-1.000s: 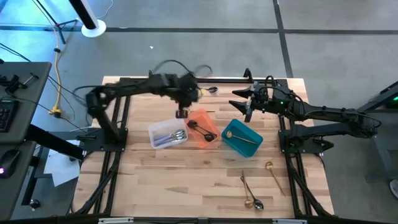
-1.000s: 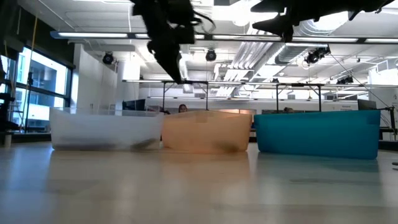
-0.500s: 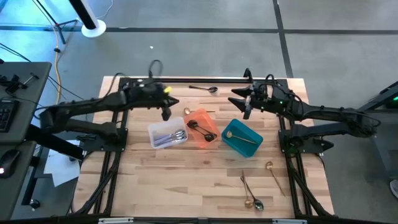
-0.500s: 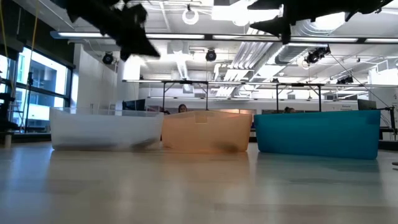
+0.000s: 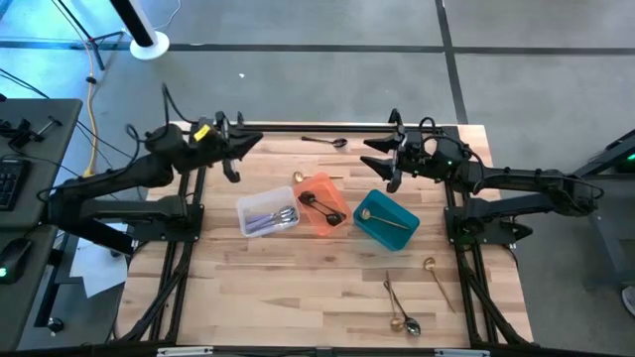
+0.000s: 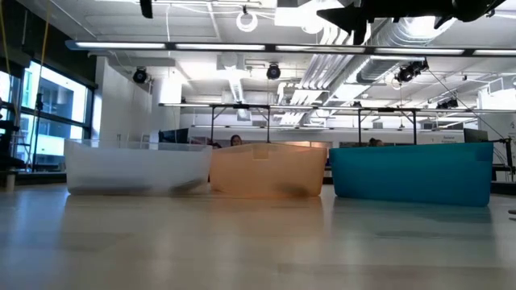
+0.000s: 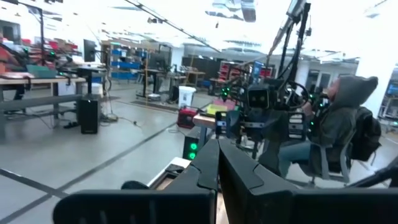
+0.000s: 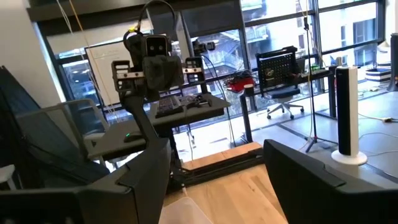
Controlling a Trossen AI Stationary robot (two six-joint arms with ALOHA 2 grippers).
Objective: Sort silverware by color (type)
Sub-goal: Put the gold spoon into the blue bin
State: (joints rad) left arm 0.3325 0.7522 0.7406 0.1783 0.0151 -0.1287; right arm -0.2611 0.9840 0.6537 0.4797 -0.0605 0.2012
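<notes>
Three bins stand side by side mid-table. The clear bin [image 5: 266, 214] holds silver silverware, the orange bin [image 5: 323, 201] two black spoons [image 5: 319, 206], and the teal bin [image 5: 386, 219] a gold piece [image 5: 385, 220]. Loose silverware lies flat on the wood: a dark spoon [image 5: 326, 142] at the far edge, a gold spoon [image 5: 298, 178] beside the orange bin, a gold spoon [image 5: 438, 278] and two more pieces [image 5: 399, 309] near the front right. My left gripper [image 5: 243, 147] [image 7: 217, 177] hangs shut and empty over the far left. My right gripper [image 5: 376, 157] [image 8: 217, 186] hovers open above the far right.
A black bar [image 5: 317, 126] of the frame runs along the table's far edge. Bare wood [image 5: 298, 288] stretches in front of the bins. In the left wrist view a person in a hooded top [image 7: 348, 130] sits beyond the table.
My left gripper has drawn back from above the clear and orange bins toward the table's far left corner. It has risen and tipped from pointing down to about level. The bins and silverware lie as before.
</notes>
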